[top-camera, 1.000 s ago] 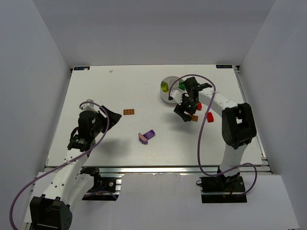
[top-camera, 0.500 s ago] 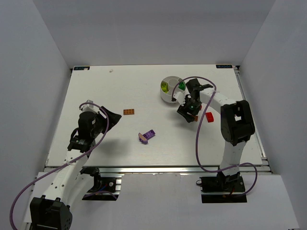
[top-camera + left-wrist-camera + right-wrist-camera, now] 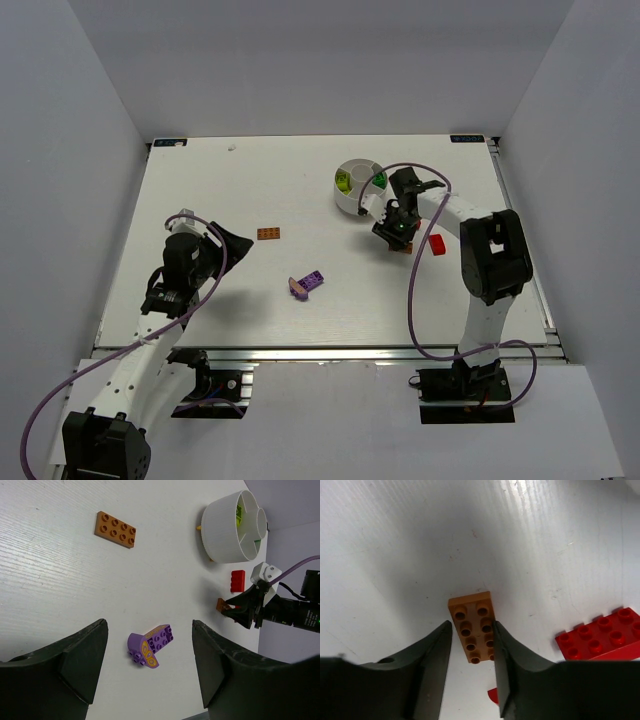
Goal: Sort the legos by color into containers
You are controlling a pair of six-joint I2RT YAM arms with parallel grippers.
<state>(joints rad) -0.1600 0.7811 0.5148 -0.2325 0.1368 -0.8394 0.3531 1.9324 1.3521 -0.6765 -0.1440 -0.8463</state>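
My right gripper [image 3: 471, 627] is narrowed on one orange brick [image 3: 470, 612] lying flat on the table [image 3: 395, 555], fingers hugging its long sides. One red brick [image 3: 600, 635] lies just beside it at four o'clock. The white dish [image 3: 350, 168] sits near at eleven, holding a green piece [image 3: 379, 180] and a yellow-green piece [image 3: 343, 181]. My left gripper [image 3: 149, 625] gapes wide and empty. One purple brick [image 3: 150, 647] with a yellow print shows between its fingers, and a second orange brick [image 3: 115, 529] lies beyond.

Your right claw [image 3: 471, 628] points down at the white desk [image 3: 395, 545] with its two dark fingers [image 3: 432, 665] on either side of an orange lego [image 3: 472, 625]. The lego lies flat, studs up. Whether the fingers press on it is unclear. A red lego [image 3: 600, 635] lies just to the right, apart from the orange one.
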